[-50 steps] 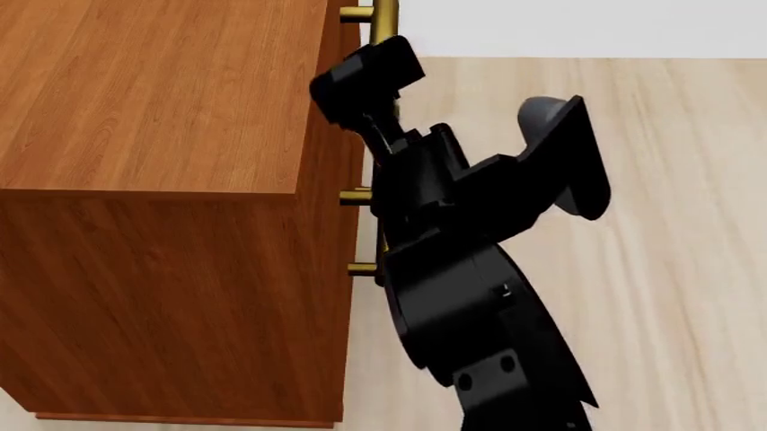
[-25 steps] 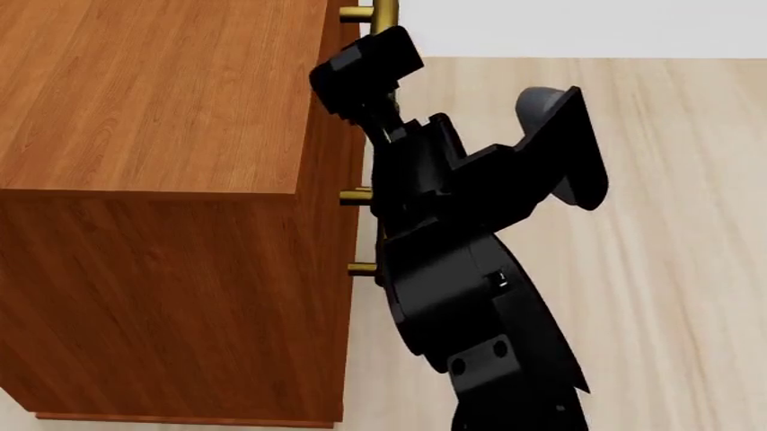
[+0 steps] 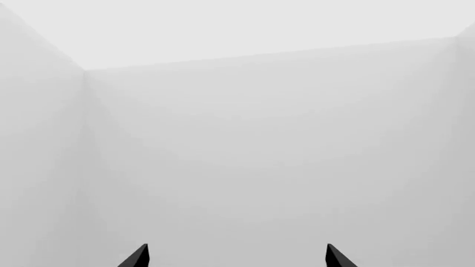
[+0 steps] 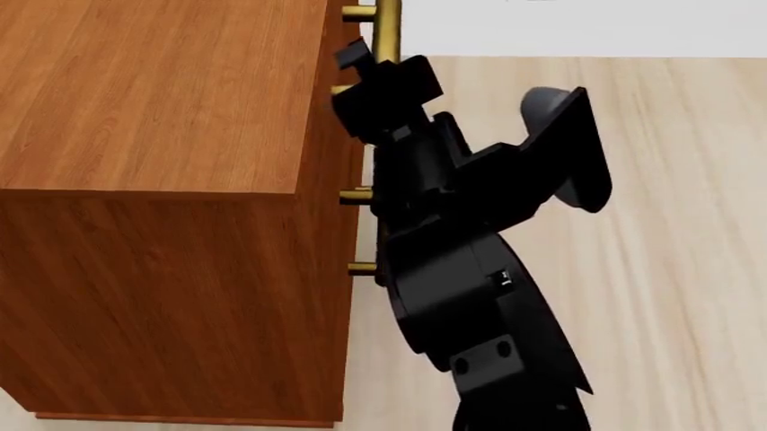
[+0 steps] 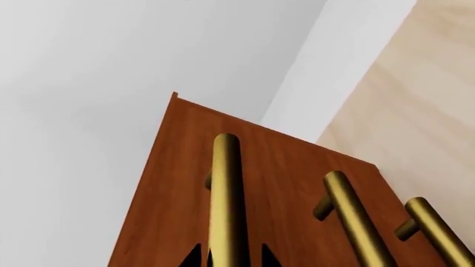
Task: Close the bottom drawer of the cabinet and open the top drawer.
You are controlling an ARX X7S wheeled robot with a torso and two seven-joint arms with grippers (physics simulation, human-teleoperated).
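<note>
Top drawer [image 5: 186, 183] is where your right gripper [image 5: 228, 257] now sits: its dark fingertips straddle the nearest brass handle [image 5: 224, 200], close on either side, though you cannot tell from these views whether they have actually clamped. From the head camera, the right gripper [image 4: 386, 90] has shifted only slightly over the last second, staying beside the cabinet's front edge at the top handle [image 4: 386, 27]. That suggests you are lining up the pull on the uppermost drawer, and since all three handles appear to stand out about evenly from the front, the bottom drawer [image 5: 386, 222] looks shut already. The cabinet [image 4: 156, 108] fills the left of the scene, its front facing right toward the pale floor [image 4: 671, 224]. Each handle is a long bar running near to far across its drawer front, so the drawer should slide out rightward, square to the bar. Your left gripper [image 3: 236, 257] is spread wide, empty, facing blank wall [image 3: 260, 139].
</note>
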